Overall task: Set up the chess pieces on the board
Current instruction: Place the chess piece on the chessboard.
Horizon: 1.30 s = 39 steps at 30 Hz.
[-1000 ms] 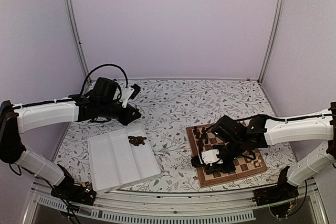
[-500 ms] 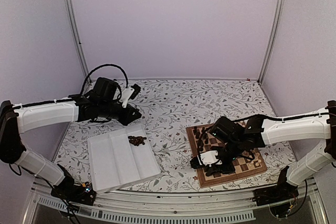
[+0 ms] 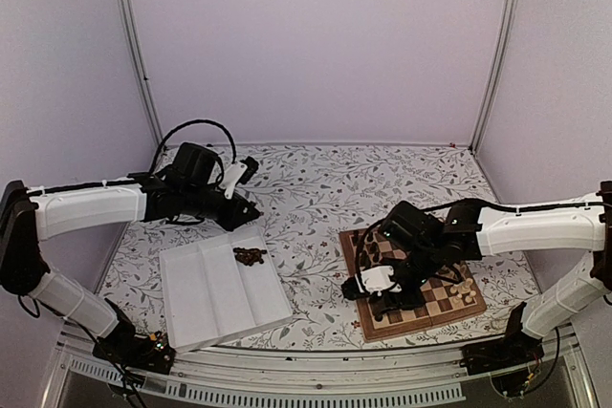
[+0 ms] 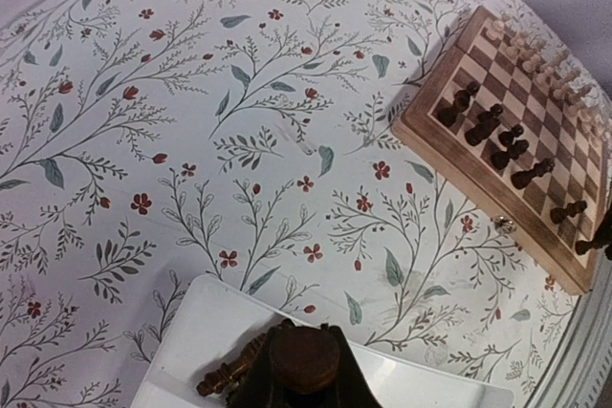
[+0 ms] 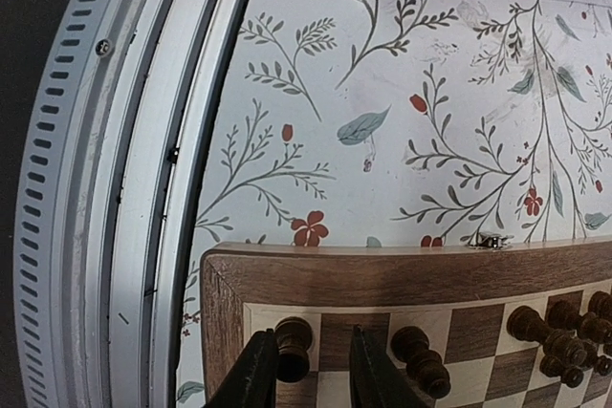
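Observation:
The board (image 3: 449,308) lies at the right, with dark chess pieces (image 3: 368,241) along its left side and cream ones (image 3: 466,289) at its right. My right gripper (image 5: 311,365) is low over the near left corner, jaws parted around a dark piece (image 5: 294,346) that stands on the corner square. That piece sits close to the left finger, with a gap to the right one. Another dark piece (image 5: 418,355) stands two squares over. My left gripper (image 4: 303,375) hovers above the tray's far corner, shut on a dark piece whose round base (image 4: 303,360) faces the camera.
A white ridged tray (image 3: 206,298) lies at the front left with a small heap of dark pieces (image 3: 251,256) in its far corner. The metal table rail (image 5: 143,188) runs just beside the board's near edge. Flowered cloth covers the table between tray and board.
My right gripper has risen a little over the board's near left corner and its jaws have come apart from the dark piece. The left arm has barely shifted.

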Available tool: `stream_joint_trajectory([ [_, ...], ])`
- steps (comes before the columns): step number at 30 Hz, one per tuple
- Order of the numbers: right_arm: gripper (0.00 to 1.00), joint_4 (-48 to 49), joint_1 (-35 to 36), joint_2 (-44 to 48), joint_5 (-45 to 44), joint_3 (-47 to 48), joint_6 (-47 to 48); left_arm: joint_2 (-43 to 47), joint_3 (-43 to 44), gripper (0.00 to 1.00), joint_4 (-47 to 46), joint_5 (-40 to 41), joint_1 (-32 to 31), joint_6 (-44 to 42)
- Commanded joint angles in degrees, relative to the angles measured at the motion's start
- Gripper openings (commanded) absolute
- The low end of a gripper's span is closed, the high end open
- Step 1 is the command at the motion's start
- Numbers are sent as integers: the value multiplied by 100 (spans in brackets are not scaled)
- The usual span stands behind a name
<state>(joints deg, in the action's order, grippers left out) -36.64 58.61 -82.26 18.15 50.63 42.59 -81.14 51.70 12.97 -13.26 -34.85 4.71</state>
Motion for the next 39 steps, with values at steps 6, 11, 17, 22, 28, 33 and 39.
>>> stream_joint_trajectory([
  [6,34,-174,18,115,-101,658,-4,-375,90,4,42,-1496,-14,15],
  [11,42,106,-288,262,-563,1522,59,-926,432,4,420,-2252,-476,-57],
  [17,46,284,-304,-174,-742,2243,461,-1307,754,4,507,-3366,-730,47],
  [22,45,367,-136,-587,-728,2528,719,-1643,1095,4,742,-4090,-965,42],
  [28,43,333,270,-955,-1028,2721,1044,-1896,1435,5,1061,-4550,-1165,-42],
  [33,43,359,462,-1131,-1261,2730,1202,-2012,1565,6,1132,-4644,-1255,-42],
  [39,41,345,731,-1253,-1459,2724,1319,-2107,1632,6,1151,-4700,-1313,-45],
])
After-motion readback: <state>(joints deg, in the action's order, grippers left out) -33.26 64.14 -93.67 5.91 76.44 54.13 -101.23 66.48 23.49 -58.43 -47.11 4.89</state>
